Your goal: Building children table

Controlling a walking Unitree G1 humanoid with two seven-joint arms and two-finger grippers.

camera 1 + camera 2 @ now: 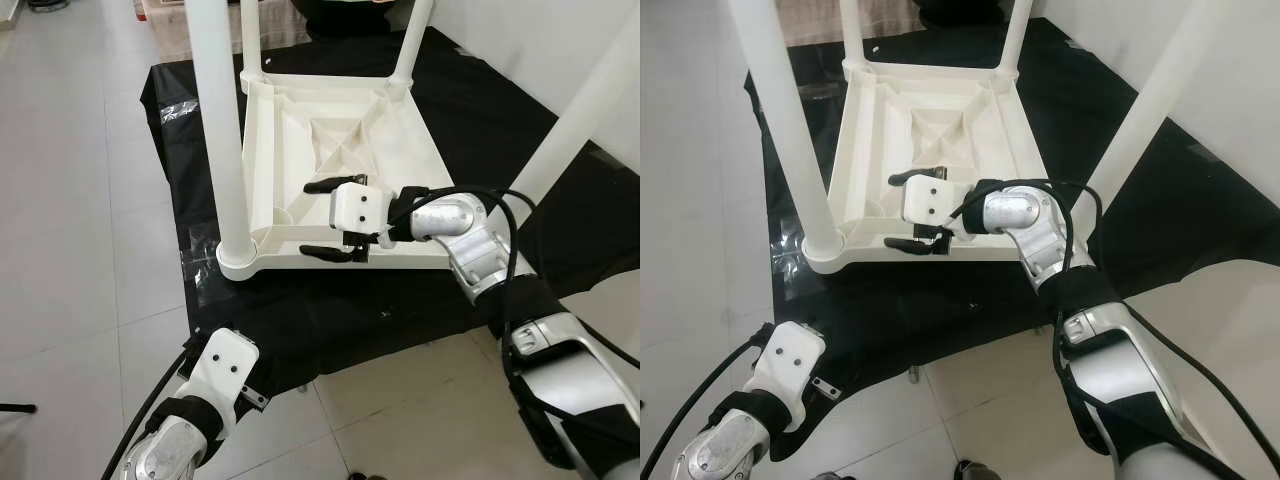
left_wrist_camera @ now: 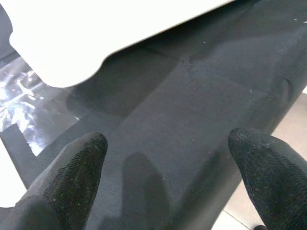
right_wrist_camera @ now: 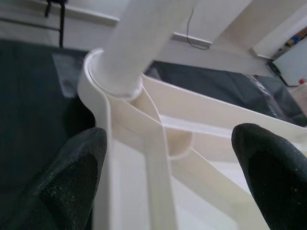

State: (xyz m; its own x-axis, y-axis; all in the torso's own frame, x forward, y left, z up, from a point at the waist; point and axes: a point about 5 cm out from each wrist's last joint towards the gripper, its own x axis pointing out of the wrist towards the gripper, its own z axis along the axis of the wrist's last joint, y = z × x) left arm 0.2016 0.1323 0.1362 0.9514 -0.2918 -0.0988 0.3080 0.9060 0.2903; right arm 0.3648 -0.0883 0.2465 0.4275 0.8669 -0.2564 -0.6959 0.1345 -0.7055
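A white plastic children's table lies upside down on a black cloth, its white legs pointing up. The near-left leg stands in its corner socket. My right gripper is open and above the table's near rim. Another leg rises at the right, its base hidden behind my right arm. My left gripper is open and low over the cloth's front edge, holding nothing.
Grey tiled floor surrounds the cloth on the left and front. A pale wall runs along the right. Shiny clear tape or film lies on the cloth by the near-left corner. Two more legs stand at the far corners.
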